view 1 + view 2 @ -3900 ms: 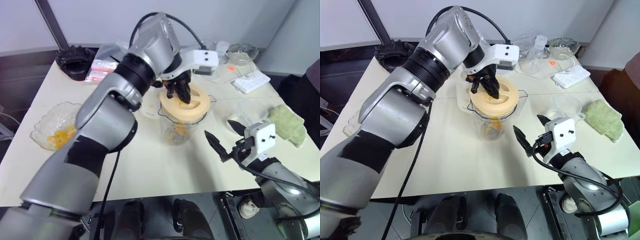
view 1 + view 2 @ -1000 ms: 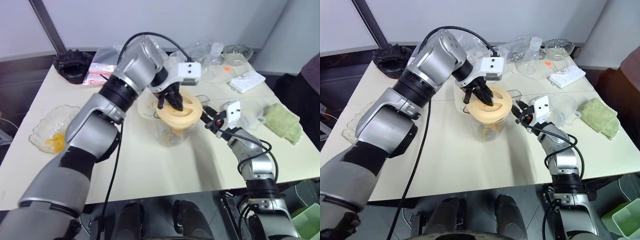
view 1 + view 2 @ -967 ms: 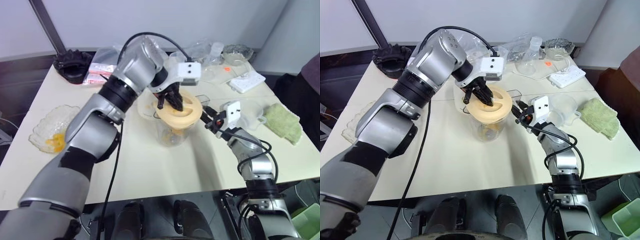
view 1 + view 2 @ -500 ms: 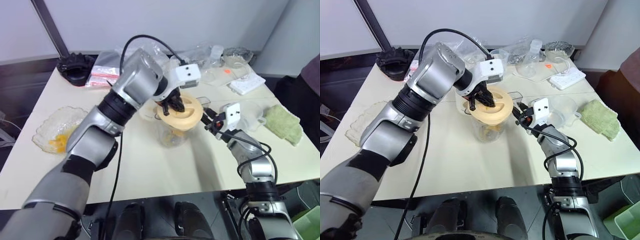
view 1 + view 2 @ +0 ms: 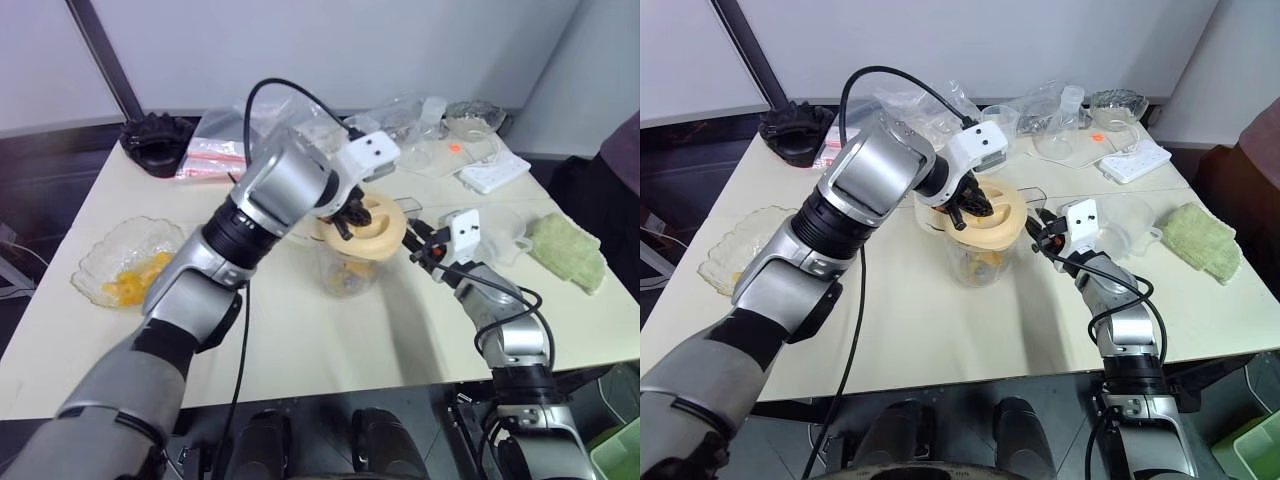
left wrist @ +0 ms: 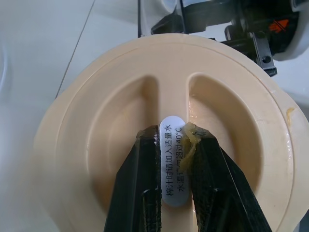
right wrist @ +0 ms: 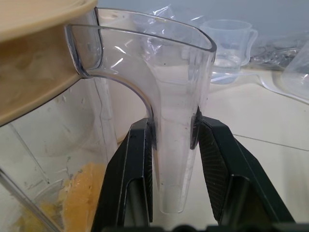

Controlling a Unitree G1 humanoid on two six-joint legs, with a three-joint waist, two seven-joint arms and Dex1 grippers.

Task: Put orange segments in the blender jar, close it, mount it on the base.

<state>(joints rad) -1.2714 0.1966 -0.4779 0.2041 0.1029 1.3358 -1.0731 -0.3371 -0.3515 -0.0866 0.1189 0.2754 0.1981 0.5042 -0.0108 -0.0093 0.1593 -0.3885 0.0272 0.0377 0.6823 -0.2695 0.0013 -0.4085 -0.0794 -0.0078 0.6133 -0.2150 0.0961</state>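
Observation:
The clear blender jar (image 5: 348, 268) stands mid-table with orange segments (image 7: 81, 195) at its bottom. A peach-coloured lid (image 6: 96, 121) sits on its mouth. My left gripper (image 6: 175, 137) reaches down from above, shut on the raised ridge across the lid's top, and a scrap of pulp clings to one fingertip. My right gripper (image 7: 173, 128) comes in level from the right, shut on the jar's clear side handle (image 7: 171, 92). The cream-white base (image 5: 926, 220) peeks out just behind the jar, mostly hidden by my left forearm.
A scalloped glass bowl (image 5: 105, 265) with more orange pieces lies at the left edge. Clear cups (image 5: 505, 228) and a green cloth (image 5: 570, 250) lie to the right. A power strip (image 5: 495, 172), plastic bags (image 5: 215, 150) and a black object (image 5: 155, 140) line the back.
My left wrist has rolled and dipped slightly, turning the lid with it on the jar. The right gripper has moved in and closed on the handle. The camera has shifted a little.

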